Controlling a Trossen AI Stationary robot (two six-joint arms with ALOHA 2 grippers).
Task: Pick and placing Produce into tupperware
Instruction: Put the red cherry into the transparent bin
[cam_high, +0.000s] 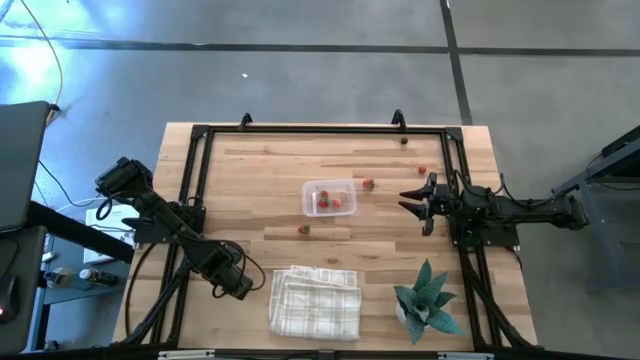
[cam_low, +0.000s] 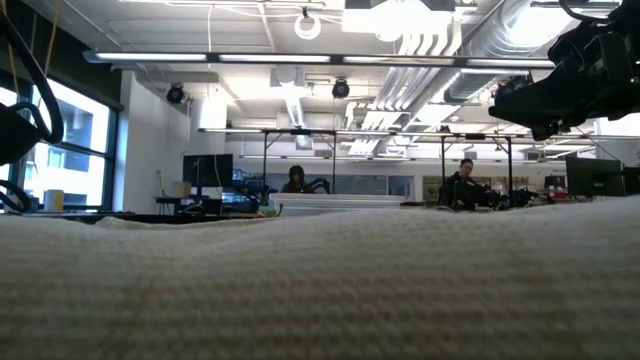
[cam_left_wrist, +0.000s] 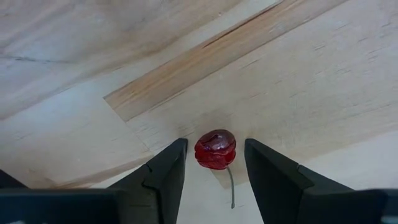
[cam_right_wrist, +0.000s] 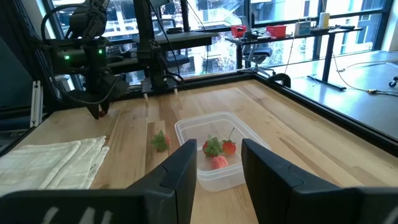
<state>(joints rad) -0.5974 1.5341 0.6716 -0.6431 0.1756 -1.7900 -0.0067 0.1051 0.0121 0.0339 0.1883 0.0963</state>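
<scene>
The clear tupperware (cam_high: 328, 197) sits mid-table with a few red pieces inside, also seen in the right wrist view (cam_right_wrist: 214, 158). Loose produce lies on the wood (cam_high: 303, 229) (cam_high: 368, 184) (cam_high: 422, 170), and a dark piece lies near the far edge (cam_high: 404, 140). My left gripper (cam_high: 240, 285) hangs near the table's near-left, pointing down. Its open fingers (cam_left_wrist: 214, 162) stand on either side of a red stemmed piece (cam_left_wrist: 215, 149) without touching it. My right gripper (cam_high: 415, 202) is open (cam_right_wrist: 219, 165), right of the tupperware and facing it.
A folded white checked cloth (cam_high: 315, 300) lies at the near edge beside my left gripper and fills the low view's foreground (cam_low: 320, 290). A green potted plant (cam_high: 428, 300) stands near-right. A black frame (cam_high: 320, 130) borders the table.
</scene>
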